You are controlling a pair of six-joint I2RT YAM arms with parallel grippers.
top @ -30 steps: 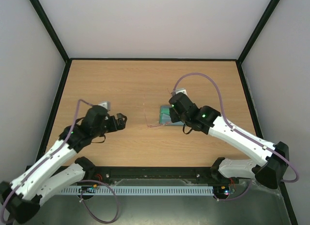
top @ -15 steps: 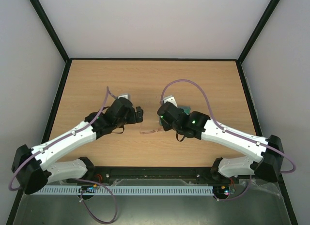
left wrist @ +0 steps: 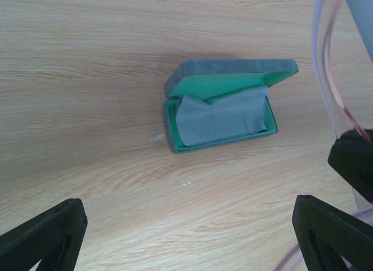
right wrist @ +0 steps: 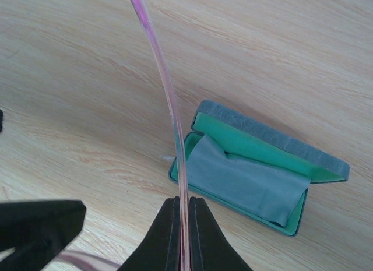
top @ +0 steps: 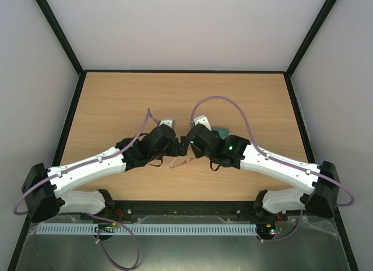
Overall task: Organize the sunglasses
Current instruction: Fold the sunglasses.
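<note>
now the sunglasses (top: 182, 161) hang between the two wrists, a little toward 6 o'clock of the counter's middle in the overhead view, their thin pink frame faint against the wood. the right jaws are pressed together on one slim temple arm. in the right wrist view, that strip of the sunglasses (right wrist: 169, 96) rises from the fingertips toward 12 o'clock and leaves the top edge. we cannot tell whether any part of the frame touches the counter (top: 116, 102).

the left jaws are spread wide with nothing between them. in the left wrist view their dark tips sit at 7 and 5 o'clock, and a clear pink curve of the sunglasses (left wrist: 327, 78) runs down the 3 o'clock edge.

at 2 o'clock of the glasses an open blue-grey case (right wrist: 274, 136) lies on the counter, green inside with its lid tipped back. overhead it is mostly hidden behind the right arm (top: 280, 163). a grey-blue cloth (right wrist: 245, 178) lies rumpled in the case's tray.

the left arm (top: 87, 169) reaches in from 8 o'clock and the right arm from 4 o'clock, so their wrists nearly meet over the glasses.
</note>
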